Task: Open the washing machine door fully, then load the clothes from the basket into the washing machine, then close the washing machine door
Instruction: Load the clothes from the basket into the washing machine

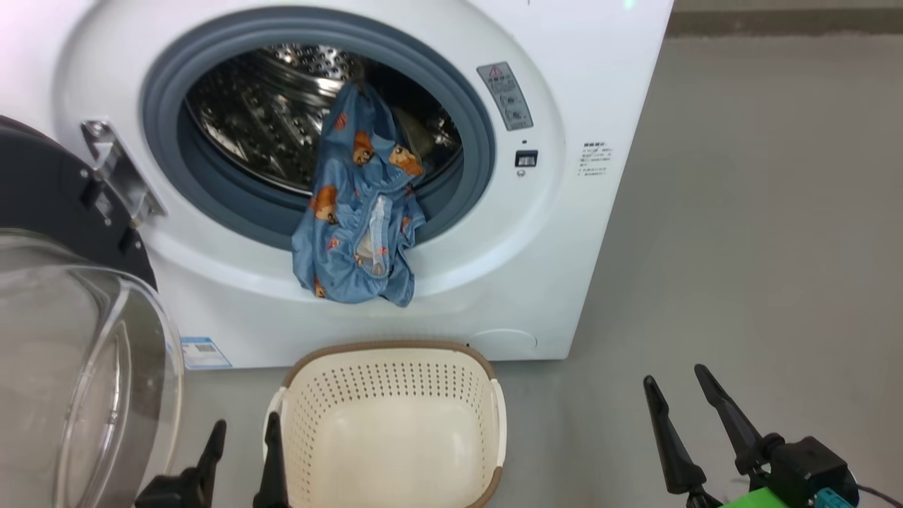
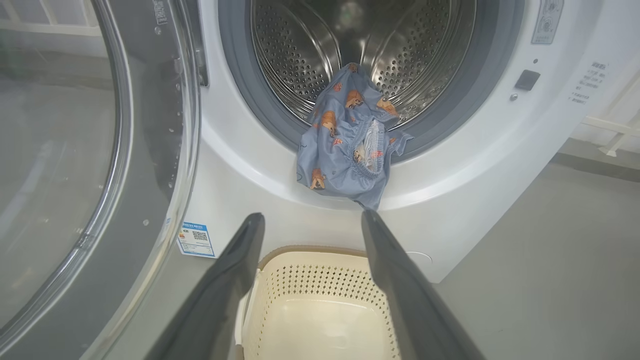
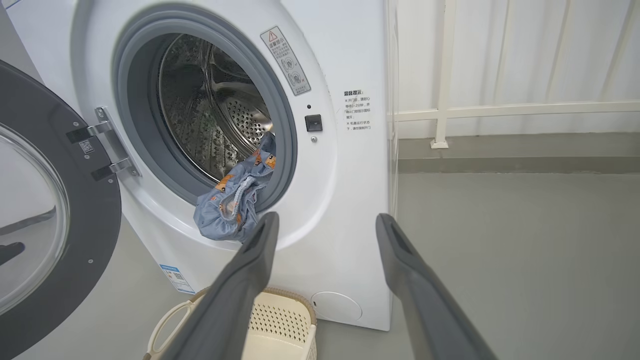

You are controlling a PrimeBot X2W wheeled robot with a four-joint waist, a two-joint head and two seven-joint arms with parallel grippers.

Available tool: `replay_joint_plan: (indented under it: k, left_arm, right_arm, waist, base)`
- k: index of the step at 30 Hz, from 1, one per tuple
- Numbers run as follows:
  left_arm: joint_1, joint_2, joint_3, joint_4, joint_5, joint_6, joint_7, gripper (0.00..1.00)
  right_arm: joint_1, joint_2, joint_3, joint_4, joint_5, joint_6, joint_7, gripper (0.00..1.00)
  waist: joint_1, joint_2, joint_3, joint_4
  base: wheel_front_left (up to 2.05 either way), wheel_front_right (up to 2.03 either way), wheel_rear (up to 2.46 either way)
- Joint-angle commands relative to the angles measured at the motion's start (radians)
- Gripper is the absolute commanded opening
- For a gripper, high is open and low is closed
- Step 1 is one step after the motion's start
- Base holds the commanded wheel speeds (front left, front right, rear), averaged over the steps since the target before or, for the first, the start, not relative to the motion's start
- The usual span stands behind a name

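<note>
Hanging half out of the washing machine (image 1: 564,212), the clothes (image 1: 360,204) draped from the drum over the grey gasket and down the white front. The basket (image 1: 388,347) sat empty on the floor at 6 o'clock from the opening. The door (image 1: 42,190) stood wide open at 9 o'clock. The left gripper (image 1: 245,421), at 7 o'clock beside the basket's handle, and the right gripper (image 1: 674,375), at 5 o'clock, each had 2 fingers spread apart, holding nothing

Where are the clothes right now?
In the head view's centre, the clothes hang half out of the drum, draped over the lower gasket of the washing machine, directly above the basket.
</note>
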Motion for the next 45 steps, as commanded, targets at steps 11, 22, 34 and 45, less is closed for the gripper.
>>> replay_joint_plan:
  k: [11, 22, 34, 45]
  left_arm:
    - [0.032, 0.012, 0.037, -0.057, -0.009, 0.023, -0.006, 1.0]
    - [-0.006, 0.021, 0.041, -0.043, -0.018, 0.024, 0.009, 1.0]
    - [-0.244, 0.093, 0.064, 0.049, -0.016, 0.013, 0.054, 1.0]
    - [-0.505, 0.19, 0.076, 0.231, 0.017, 0.004, 0.054, 1.0]
  right_arm:
    - [0.015, -0.001, 0.022, -0.03, 0.012, 0.006, -0.005, 1.0]
    - [-0.011, 0.006, 0.039, -0.042, 0.011, 0.006, -0.005, 1.0]
    - [-0.082, 0.011, 0.063, -0.06, 0.045, 0.006, -0.005, 1.0]
    - [-0.145, 0.011, 0.089, -0.072, 0.093, 0.006, -0.005, 1.0]
  waist:
    - [0.0, 0.0, -0.028, -0.02]
    - [0.0, 0.0, 0.041, -0.107]
    - [0.0, 0.0, 0.203, -0.248]
    - [0.0, 0.0, 0.32, -0.355]
  base:
    - [0.0, 0.0, 0.0]
    - [0.0, 0.0, 0.0]
    - [0.0, 0.0, 0.0]
    - [0.0, 0.0, 0.0]
